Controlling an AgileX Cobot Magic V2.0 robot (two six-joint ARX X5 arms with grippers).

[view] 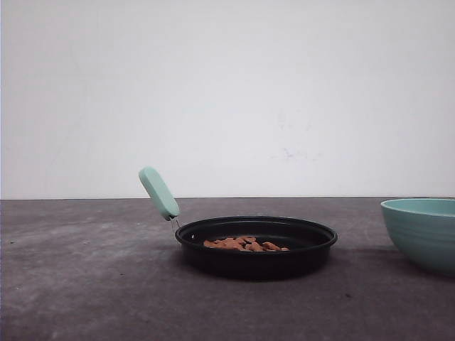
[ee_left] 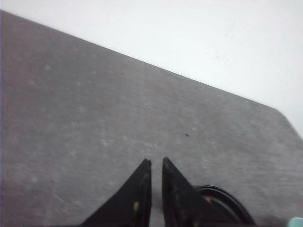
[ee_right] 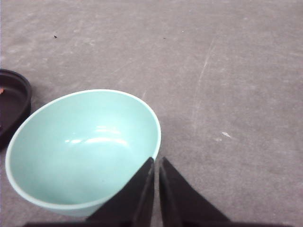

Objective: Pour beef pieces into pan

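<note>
Left tool (ee_left: 156, 163) has its fingers nearly together, holding nothing, above the bare table (ee_left: 94, 118). Right tool (ee_right: 156, 163), likewise closed, hangs just beside the bowl (view: 423, 231) at right. Mid-table, the pan (view: 256, 245) holds the beef (view: 245, 244), its handle (view: 158, 192) slanting up left.

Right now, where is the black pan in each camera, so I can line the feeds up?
Front view: the pan sits mid-table, beef pieces inside, green handle up-left.
Left wrist view: a dark arc of its rim shows beside the closed left gripper.
Right wrist view: its rim is cut off at the frame edge, next to the empty teal bowl.
Shared landmark: the grey table.
</note>
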